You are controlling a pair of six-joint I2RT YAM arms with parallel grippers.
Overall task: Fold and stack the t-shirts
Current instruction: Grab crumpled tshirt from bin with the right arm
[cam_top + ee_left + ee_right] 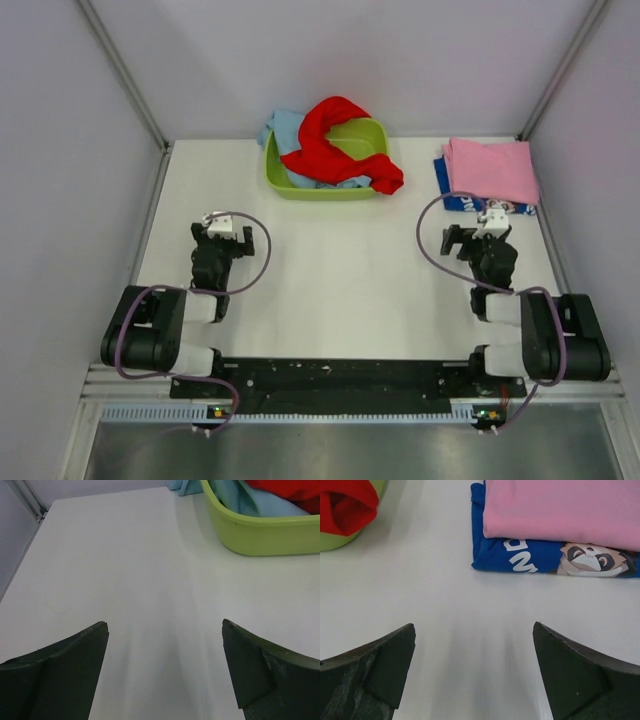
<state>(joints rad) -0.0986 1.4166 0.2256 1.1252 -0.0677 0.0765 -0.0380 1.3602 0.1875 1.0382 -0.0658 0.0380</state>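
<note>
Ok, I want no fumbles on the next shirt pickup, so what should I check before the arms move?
1. Left gripper open, empty: ok.
2. Right gripper open, empty: ok.
3. Red t-shirt on top, draped over the green basin rim: ok.
4. Table between the arms bare for folding: ok.
5. Pink t-shirt folded neatly on dark blue t-shirt: ok.
6. Red t-shirt free of the light blue t-shirt beneath: cannot tell.
</note>
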